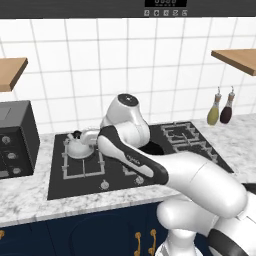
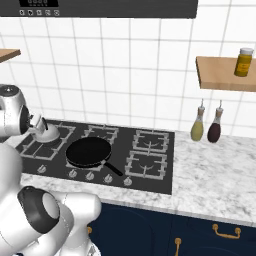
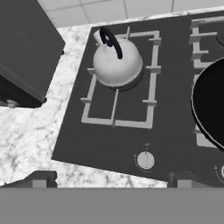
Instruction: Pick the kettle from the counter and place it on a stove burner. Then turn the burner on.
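In the left base view you see the kettle (image 1: 77, 147) at the left centre of the frame, sitting on the stove burner (image 1: 82, 158), the big square grate at the left end of the black cooktop (image 1: 60, 187). The white arm sweeps up from the lower right and bends over toward it, and its wrist covers the kettle's right side. A dark toaster oven (image 1: 17, 140) stands on the marble table (image 1: 25, 200) at the left edge, and two bottles (image 1: 220, 109) stand at the right against the tiled wall.

In the right base view the kettle (image 2: 45, 131) shows at the left edge, partly behind the arm's upper joint, resting on the same grate (image 2: 47, 141). A black frying pan (image 2: 89, 151) lies just beside that grate toward the centre. The knobs (image 2: 90, 175) run along the cooktop's front edge. The two bottles (image 2: 206, 126) are at the right, and a jar (image 2: 243, 62) sits on the wooden shelf (image 2: 220, 73) above them.

In the hand view the kettle (image 3: 117, 63) is in the upper centre, on the far half of the grate (image 3: 120, 81), with its dark handle arched upward. A round knob (image 3: 145, 160) lies below the grate near the cooktop's front edge. The pincer (image 3: 111, 179) has its two tips set wide apart at the bottom of the frame, holding nothing, well apart from the kettle. The pan's rim (image 3: 209, 105) curves in at the right.
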### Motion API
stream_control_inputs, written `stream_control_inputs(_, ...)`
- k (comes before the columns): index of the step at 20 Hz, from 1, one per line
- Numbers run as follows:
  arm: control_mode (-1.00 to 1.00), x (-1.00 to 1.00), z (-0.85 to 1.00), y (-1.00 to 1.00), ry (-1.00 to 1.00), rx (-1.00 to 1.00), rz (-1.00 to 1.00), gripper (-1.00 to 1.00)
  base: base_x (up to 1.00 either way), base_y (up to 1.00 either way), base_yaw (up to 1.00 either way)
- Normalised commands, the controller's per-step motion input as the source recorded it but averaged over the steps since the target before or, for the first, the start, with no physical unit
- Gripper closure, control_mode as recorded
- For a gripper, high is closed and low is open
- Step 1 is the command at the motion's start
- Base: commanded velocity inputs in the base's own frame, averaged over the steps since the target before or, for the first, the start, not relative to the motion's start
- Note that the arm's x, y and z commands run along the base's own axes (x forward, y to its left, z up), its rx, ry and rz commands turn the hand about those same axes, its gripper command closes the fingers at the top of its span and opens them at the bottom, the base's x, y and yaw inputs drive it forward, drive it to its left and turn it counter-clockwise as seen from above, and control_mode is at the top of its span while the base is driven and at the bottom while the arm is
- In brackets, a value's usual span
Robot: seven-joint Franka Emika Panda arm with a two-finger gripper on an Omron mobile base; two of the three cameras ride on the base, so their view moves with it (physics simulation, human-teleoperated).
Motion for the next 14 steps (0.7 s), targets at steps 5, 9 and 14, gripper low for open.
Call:
stream_control_inputs(5,-1.0,-0.13,-0.22,0.0,0.25,-0.04,-0.23,-1.0,0.0,0.0,0.0)
stream_control_inputs(9,-1.0,-0.08,-0.34,-0.16,0.25,-0.13,-0.26,-1.0,0.0,0.0,0.0)
stream_control_inputs(14,-1.0,-0.13,-0.43,-0.17,0.2,-0.14,-0.1,-1.0,0.0,0.0,0.0)
